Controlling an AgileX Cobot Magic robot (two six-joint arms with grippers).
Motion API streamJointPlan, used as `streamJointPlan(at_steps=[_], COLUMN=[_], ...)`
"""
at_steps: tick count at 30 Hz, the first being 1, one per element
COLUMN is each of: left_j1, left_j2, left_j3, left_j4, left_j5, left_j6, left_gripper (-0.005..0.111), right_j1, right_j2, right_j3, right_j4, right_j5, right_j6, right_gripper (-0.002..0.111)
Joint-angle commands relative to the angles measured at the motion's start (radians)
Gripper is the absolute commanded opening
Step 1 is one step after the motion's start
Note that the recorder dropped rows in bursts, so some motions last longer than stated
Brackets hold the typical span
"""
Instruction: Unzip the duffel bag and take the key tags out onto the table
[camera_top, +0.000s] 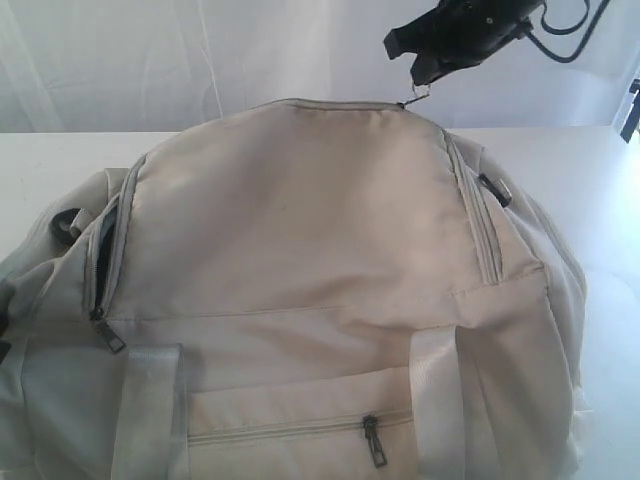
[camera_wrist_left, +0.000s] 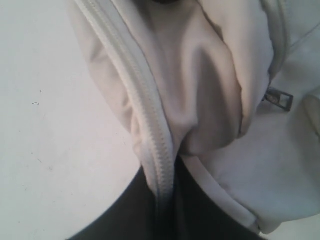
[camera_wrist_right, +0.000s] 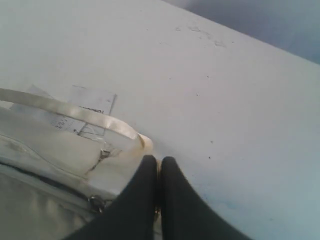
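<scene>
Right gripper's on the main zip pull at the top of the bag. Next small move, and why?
Probably draw the zipper pull a short way along its track, down the right side of the duffel bag. The right gripper is shut on the pull at the flap's top. The zipper run beyond it looks closed, and no key tags show yet.
</scene>
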Motion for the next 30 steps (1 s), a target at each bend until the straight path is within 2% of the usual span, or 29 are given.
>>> streamJointPlan(at_steps=[1, 5, 13, 30], left_j1=[-0.001, -0.001, -0.001, -0.001], left_j2=[0.005, 0.005, 0.005, 0.005], left_j3=[0.008, 0.008, 0.008, 0.008], left_j4=[0.047, 0.047, 0.047, 0.038], left_j5=[0.062, 0.064, 0.066, 0.016], left_j6=[0.002, 0.006, 0.006, 0.006], left_gripper=[0.0, 0.0, 0.0, 0.0], right_j1=[-0.043, -0.074, -0.091, -0.091], right_j2=[-0.134, -0.232, -0.379, -0.609], right_j3=[0.174, 0.338, 0.535, 0.809], right_j4=[-0.054, -0.055, -0.044, 0.035], right_j5=[-0.109, -0.178, -0.25, -0.288], right_j6=[-0.002, -0.002, 0.002, 0.001], right_gripper=[0.0, 0.0, 0.0, 0.0])
